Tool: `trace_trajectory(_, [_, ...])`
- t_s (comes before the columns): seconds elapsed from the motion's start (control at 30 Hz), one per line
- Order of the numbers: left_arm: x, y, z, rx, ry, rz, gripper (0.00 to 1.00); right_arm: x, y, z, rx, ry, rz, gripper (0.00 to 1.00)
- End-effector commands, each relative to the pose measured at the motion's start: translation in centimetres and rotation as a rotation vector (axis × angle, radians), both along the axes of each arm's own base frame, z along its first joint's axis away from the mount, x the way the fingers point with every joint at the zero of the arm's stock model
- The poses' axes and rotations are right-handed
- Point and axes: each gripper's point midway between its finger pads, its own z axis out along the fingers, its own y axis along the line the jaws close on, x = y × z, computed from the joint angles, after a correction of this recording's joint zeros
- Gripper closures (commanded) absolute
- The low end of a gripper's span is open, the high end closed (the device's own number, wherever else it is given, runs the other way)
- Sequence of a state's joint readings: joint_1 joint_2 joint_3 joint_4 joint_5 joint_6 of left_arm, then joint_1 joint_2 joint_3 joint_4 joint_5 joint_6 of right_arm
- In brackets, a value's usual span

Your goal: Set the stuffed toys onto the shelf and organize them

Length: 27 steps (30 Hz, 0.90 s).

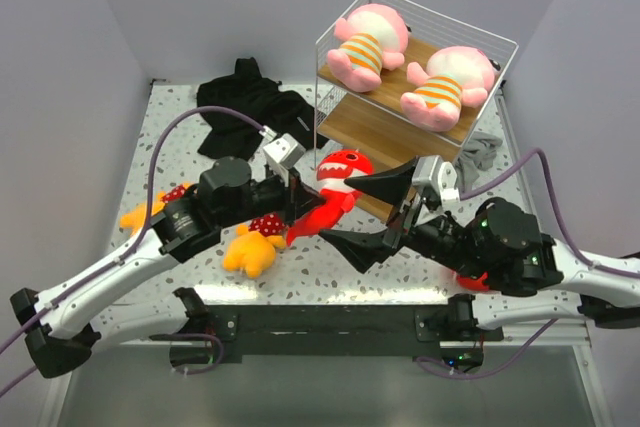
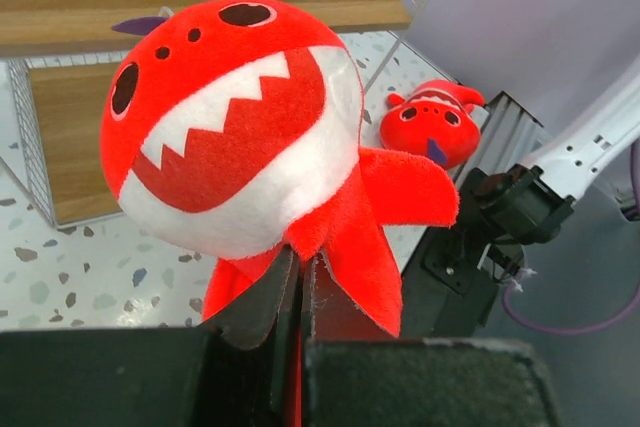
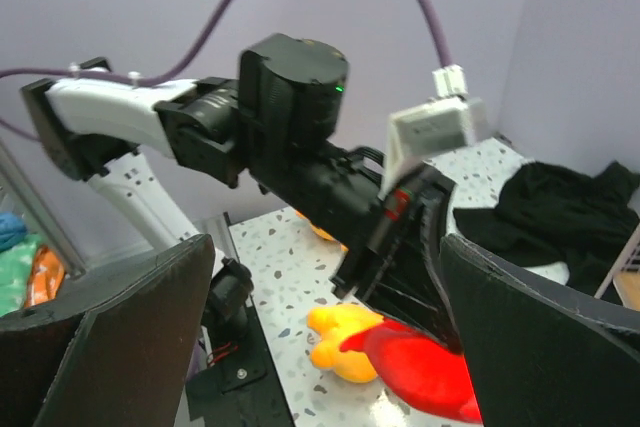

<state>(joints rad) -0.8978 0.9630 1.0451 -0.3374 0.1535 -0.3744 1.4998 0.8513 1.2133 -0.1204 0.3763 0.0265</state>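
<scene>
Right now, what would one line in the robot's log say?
left gripper: shut on red fish toy | right gripper: open | shelf: two pink toys on top | table: two orange toys

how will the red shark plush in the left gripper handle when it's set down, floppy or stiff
Probably soft: its thin lower body folds where the left gripper pinches the red shark plush. Likely light, since that small pinch holds it up. The big round head may tip it over on the shelf.
</scene>
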Motion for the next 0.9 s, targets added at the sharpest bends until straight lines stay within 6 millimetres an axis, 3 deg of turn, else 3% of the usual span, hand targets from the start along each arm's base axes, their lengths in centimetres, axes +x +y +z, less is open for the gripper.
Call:
trace_trajectory(0.0, [2.7,-1.2,5.1,-0.065,-0.198,0.107,1.00,-2.1,-0.7,2.5,0.011,-0.118,0.117,0.01])
trace_trajectory(0.13, [2.8,-3.1,5.9,-0.057,-0.254,0.113,1.00,-2.6,-1.8,3.8,0.051,-0.161,0.135,0.01])
trace_trajectory(0.4, [3.2,-4.6,8.1,-0.056,-0.339,0.148,1.00,-2.4,-4.1,5.8,0.114,-0.197,0.106,0.01])
trace_trajectory(0.67, [4.7,-8.0,6.7,-0.007,-0.363,0.112,1.00,-2.1,-6.8,7.5,0.185,-0.221,0.073,0.02])
trace_trajectory(0.87, [5.9,-10.5,5.6,0.010,-0.363,0.104,1.00,-2.2,-7.5,7.7,0.212,-0.229,0.072,0.01])
